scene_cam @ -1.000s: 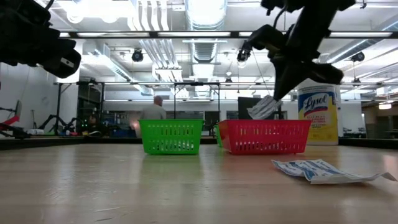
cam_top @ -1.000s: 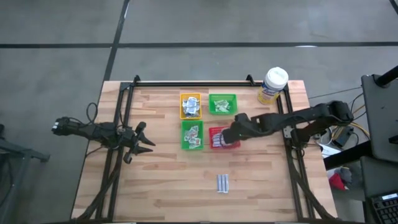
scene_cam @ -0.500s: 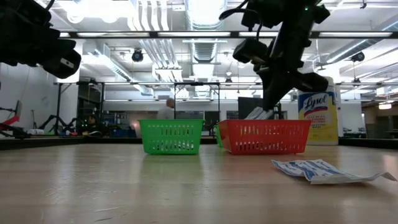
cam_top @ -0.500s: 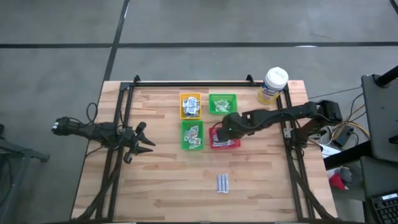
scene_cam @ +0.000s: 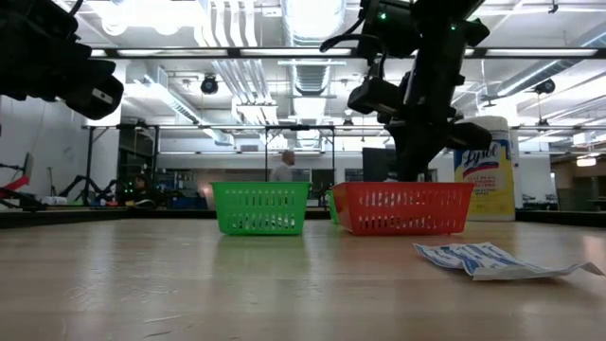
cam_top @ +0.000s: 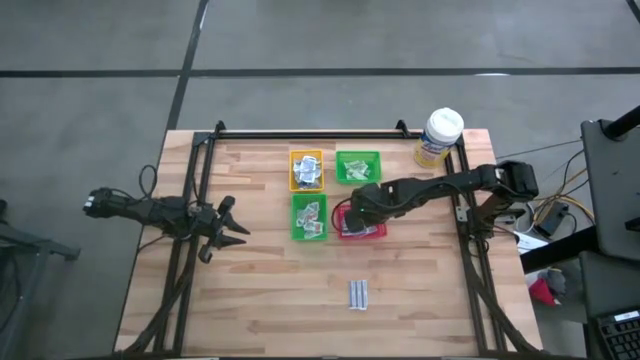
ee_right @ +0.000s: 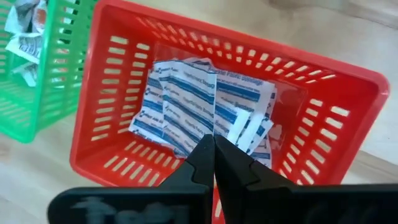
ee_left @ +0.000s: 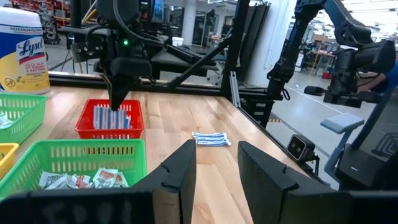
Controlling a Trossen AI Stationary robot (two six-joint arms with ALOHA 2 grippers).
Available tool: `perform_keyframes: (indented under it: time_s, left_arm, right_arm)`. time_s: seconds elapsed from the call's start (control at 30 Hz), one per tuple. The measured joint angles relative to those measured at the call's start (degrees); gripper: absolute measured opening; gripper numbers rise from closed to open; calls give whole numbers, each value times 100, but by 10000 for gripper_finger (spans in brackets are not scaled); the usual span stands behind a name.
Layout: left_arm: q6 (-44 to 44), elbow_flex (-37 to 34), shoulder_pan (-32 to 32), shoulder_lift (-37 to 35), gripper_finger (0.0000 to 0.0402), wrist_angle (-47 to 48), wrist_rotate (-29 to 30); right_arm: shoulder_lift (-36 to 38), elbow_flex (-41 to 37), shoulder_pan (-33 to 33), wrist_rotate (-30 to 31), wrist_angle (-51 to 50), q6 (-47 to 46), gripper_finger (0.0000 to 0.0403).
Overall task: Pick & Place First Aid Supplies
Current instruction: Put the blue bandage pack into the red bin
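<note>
My right gripper (ee_right: pixel 213 148) stands over the red tray (cam_top: pixel 372 233), pointing steeply down, shut on a blue-and-white packet (ee_right: pixel 186 93). In the low view its fingers (scene_cam: pixel 409 169) reach the tray's rim (scene_cam: pixel 407 186). More blue-and-white packets (ee_right: pixel 249 118) lie on the tray's floor. A few packets (cam_top: pixel 358 294) lie flat on the bare table near the front edge. My left gripper (ee_left: pixel 216 163) waits open and level at the table's left side (cam_top: pixel 236 228), touching nothing. My right gripper pinches the blue-and-white packet by its near edge (ee_right: pixel 210 129) between its two shut fingers. The fingers come from above, slanting steeply down. The packet hangs below them inside the red tray, over the packets lying there; whether it touches them I cannot tell.
Beside the red tray stand a green tray (cam_top: pixel 309 218) with white sachets, a yellow tray (cam_top: pixel 306 170) and a second green tray (cam_top: pixel 358 166). A yellow canister with a white lid (cam_top: pixel 438 137) stands at the far right. Black frame rails (cam_top: pixel 196 200) run along the table's sides.
My right gripper has gone toward the table's left edge and down, tipping a little steeper. The packet it holds has sunk from above the red tray's rim into the tray. The gripper has stayed shut.
</note>
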State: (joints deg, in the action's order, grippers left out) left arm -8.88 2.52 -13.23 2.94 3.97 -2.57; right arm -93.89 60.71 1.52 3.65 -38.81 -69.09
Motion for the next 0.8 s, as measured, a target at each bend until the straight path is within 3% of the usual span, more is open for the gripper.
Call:
perform_keyframes:
  time_s: [0.33,0.6,0.8]
  left_arm:
    - [4,0,-1,0,115,0,0]
    - [7,0,-1,0,115,0,0]
    - [11,0,0,0,115,0,0]
  right_arm:
    - [7,-80,4,-163,-138,11,13]
    - [13,-147,4,-259,-143,-113,63]
    - [114,-32,0,-381,-153,394,89]
